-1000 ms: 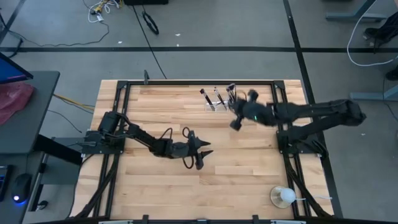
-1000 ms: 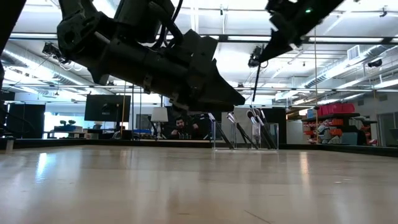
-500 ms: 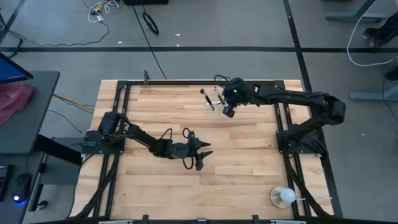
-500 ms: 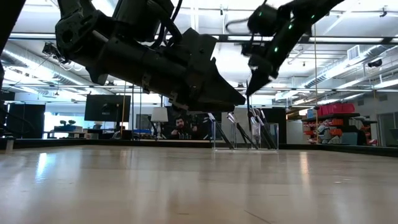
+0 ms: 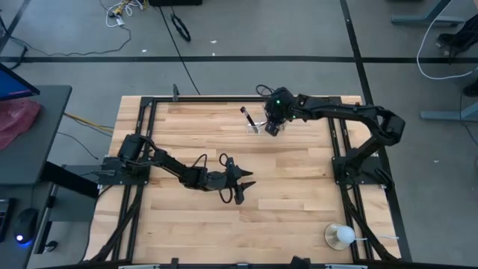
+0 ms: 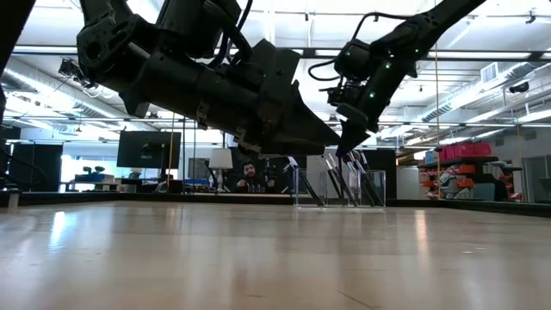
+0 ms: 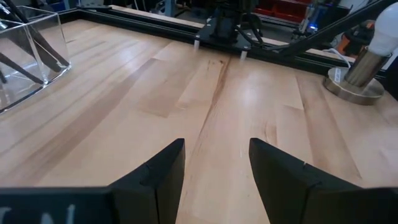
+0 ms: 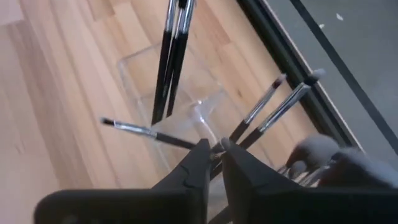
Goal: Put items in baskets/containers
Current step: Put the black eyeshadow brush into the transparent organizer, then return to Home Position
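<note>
— So, where is the right gripper (image 5: 272, 128)?

— Over the clear organizer (image 5: 259, 124) at the far edge of the counter (image 5: 299, 194), right arm stretched across to it. In the right wrist view its jaws stand only a sliver apart, just above the organizer's clear dividers, with the handle end of a brush at the gap. Whether they grip it, I cannot tell.

— And the makeup brushes (image 8: 171, 56)?

— They stand leaning in the organizer's compartments. Two dark handles lie close together in one compartment, two more with small tufts lean in the next one, and one lies nearly flat across a divider. From the low view they show as slanted dark sticks inside the clear walls (image 6: 340, 185).

— The left gripper (image 5: 237, 188)?

— It hovers near the middle of the counter, well apart from the organizer. Its jaws are open with nothing between them, only bare wood showing in the gap.

— Anything else?

— A white ball-shaped object (image 5: 343, 236) on a silver metal round base, near the counter's right front corner.
</note>
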`<action>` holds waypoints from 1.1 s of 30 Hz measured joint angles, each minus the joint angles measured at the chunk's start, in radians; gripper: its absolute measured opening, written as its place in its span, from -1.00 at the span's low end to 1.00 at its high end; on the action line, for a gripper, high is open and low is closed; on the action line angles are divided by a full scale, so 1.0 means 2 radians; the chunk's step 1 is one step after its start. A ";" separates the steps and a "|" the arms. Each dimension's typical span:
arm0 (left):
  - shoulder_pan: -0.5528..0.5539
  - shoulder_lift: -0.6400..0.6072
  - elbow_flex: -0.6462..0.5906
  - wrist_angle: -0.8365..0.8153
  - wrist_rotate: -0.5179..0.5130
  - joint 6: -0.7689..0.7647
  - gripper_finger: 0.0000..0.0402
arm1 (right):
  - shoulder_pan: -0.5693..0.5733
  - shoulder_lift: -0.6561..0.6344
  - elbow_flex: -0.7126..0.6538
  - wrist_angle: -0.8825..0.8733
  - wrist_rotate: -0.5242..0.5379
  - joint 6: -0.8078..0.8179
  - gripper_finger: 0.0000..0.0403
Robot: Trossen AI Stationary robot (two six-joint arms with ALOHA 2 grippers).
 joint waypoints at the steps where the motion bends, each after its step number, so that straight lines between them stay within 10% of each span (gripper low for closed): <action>1: 0.000 0.000 0.000 0.000 0.000 0.000 -0.07 | -0.003 0.000 0.000 0.004 -0.004 0.000 -0.76; 22: 0.000 0.000 0.000 -0.003 0.000 0.000 -0.07 | -0.021 -0.022 -0.001 0.106 -0.017 0.015 -0.46; 33: -0.004 0.004 0.000 -0.008 0.001 -0.016 -0.07 | 0.102 -0.247 -0.218 0.202 -0.035 0.081 -0.86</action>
